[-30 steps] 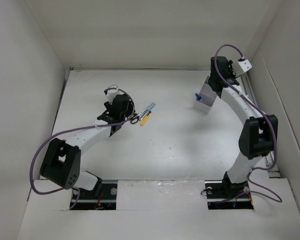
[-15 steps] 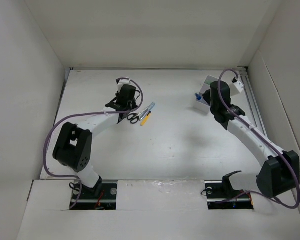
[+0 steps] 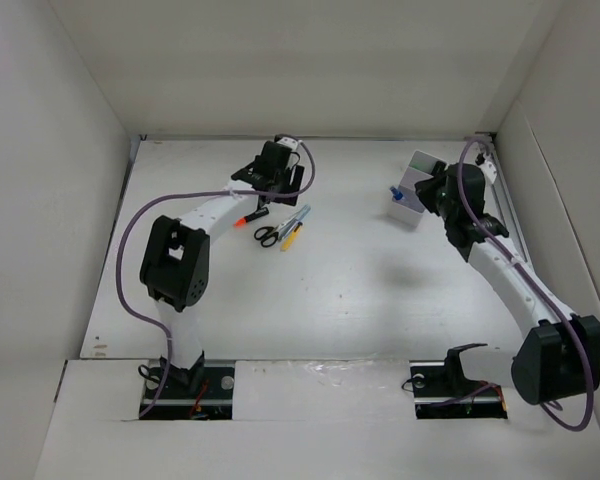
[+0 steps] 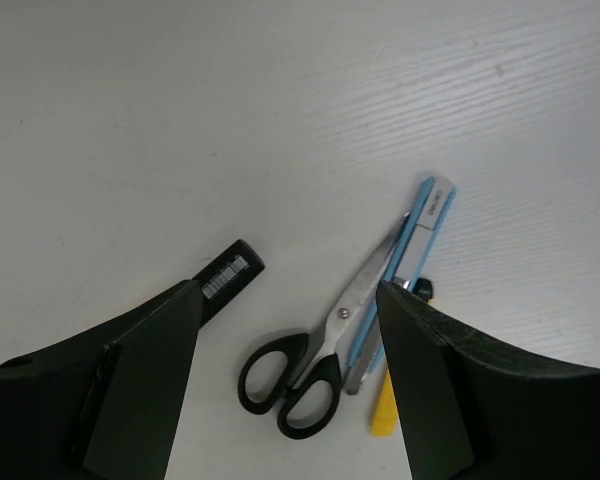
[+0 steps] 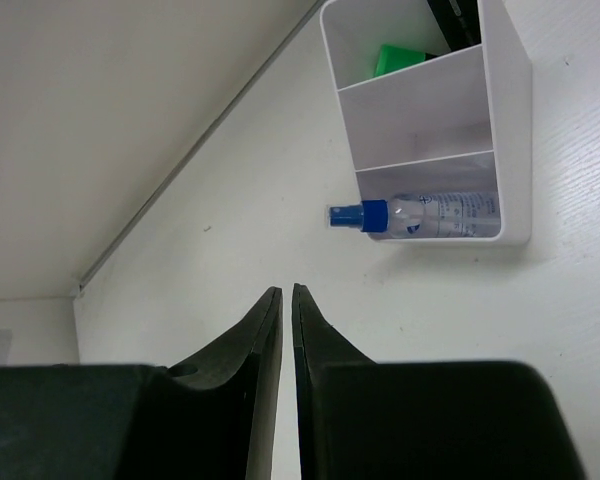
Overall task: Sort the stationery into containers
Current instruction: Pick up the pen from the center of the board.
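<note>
The black-handled scissors (image 4: pixel 300 375) lie on the table right under my open left gripper (image 4: pixel 285 290), which hangs above them holding nothing. The silver-blue pen (image 4: pixel 412 248) and the yellow stick (image 4: pixel 384 412) lie against the blades. The orange-tipped marker (image 3: pixel 248 217) lies to their left, its black end (image 4: pixel 228 277) by my left finger. In the top view the left gripper (image 3: pixel 277 180) is over this cluster (image 3: pixel 268 236). The white tray (image 5: pixel 512 130) holds the blue-capped bottle (image 5: pixel 430 213) and the green highlighter (image 5: pixel 400 58). My right gripper (image 5: pixel 281 290) is shut and holds nothing, a little short of the tray.
White walls close the table in at the back and on both sides, and the tray (image 3: pixel 420 168) sits near the back right corner. The right arm (image 3: pixel 500 265) runs along the right wall. Purple cables loop off both arms.
The left gripper has swung toward the back, uncovering the orange-tipped marker beside the scissors. The right arm came off the top of the tray and now sits just right of it.
</note>
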